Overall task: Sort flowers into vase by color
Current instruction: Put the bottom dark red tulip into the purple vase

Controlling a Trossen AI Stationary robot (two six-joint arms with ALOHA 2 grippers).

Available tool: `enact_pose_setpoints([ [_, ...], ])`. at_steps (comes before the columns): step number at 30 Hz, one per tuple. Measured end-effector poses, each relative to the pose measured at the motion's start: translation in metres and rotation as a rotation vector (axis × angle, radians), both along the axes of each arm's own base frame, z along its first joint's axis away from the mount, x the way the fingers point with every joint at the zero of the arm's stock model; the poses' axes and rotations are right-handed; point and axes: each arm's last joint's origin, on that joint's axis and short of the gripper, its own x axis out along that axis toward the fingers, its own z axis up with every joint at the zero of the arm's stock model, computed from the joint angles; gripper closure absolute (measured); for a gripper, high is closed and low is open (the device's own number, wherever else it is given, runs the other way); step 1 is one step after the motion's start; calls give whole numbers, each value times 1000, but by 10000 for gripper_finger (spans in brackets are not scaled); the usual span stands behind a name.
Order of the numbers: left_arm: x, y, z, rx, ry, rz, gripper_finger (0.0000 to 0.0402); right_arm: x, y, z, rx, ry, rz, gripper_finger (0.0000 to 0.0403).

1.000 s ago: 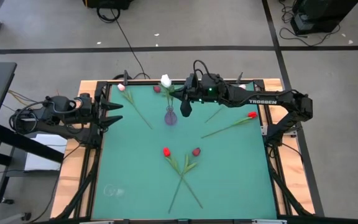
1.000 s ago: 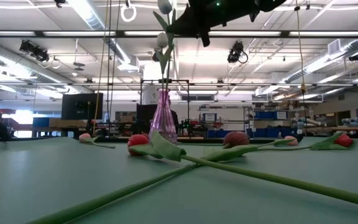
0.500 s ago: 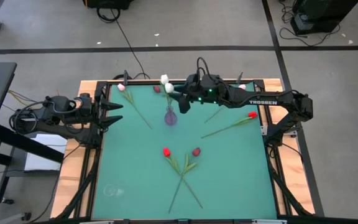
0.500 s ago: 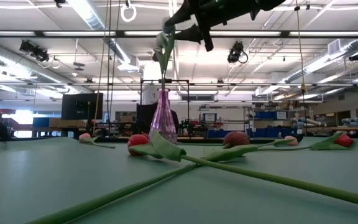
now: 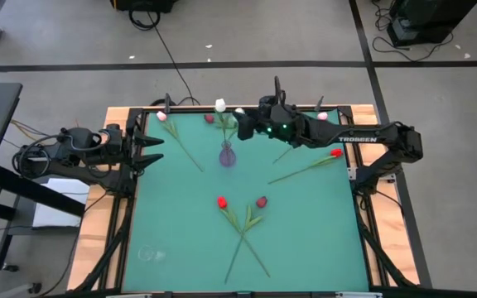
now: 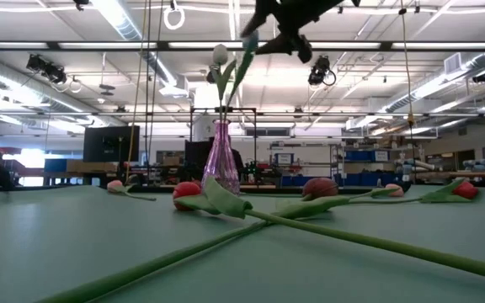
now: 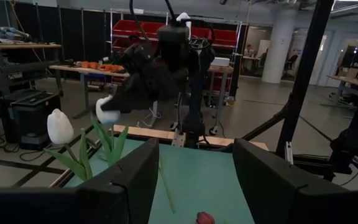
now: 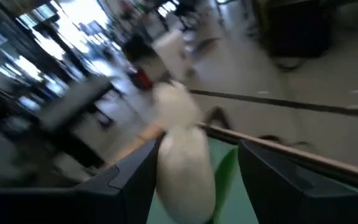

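Since a second earlier the right gripper (image 5: 248, 127) had shifted right of the vase (image 5: 227, 154) and spread its fingers, letting go of the second white tulip (image 5: 239, 112), which now leaned in the vase beside the first (image 5: 220, 105). In the right wrist view a white bud sat between the parted fingers with a gap on either side, not pinched. The left gripper (image 5: 157, 149) waited at the left edge of the mat (image 5: 305, 240), fingers spread and empty.

The red tulip (image 5: 335, 152) right of centre was probably the handiest next pick. It lay just below the right arm, far nearer to it than to the left. Its long axis ran diagonally, bud toward the upper right, stem tip toward the lower left. A red (image 5: 221, 201) and a dark red tulip (image 5: 261, 201) crossed stems at lower centre; a pink one (image 5: 161, 116) lay upper left.
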Motion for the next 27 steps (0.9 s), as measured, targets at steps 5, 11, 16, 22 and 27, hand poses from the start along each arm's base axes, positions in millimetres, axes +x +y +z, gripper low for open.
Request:
enact_pose_setpoints([
  [5,0,0,0,0,0,0,189,-3,0,-3,-103,135,12,174],
  [11,0,0,0,0,0,0,189,-1,0,6,-152,61,34,174],
  [16,0,0,0,2,1,0,189,0,1,5,-114,44,79,174],
  [22,0,0,0,0,0,1,189,-1,6,15,-267,58,52,178],
  [27,0,0,0,-8,1,1,189,-7,13,29,-495,159,-15,193],
])
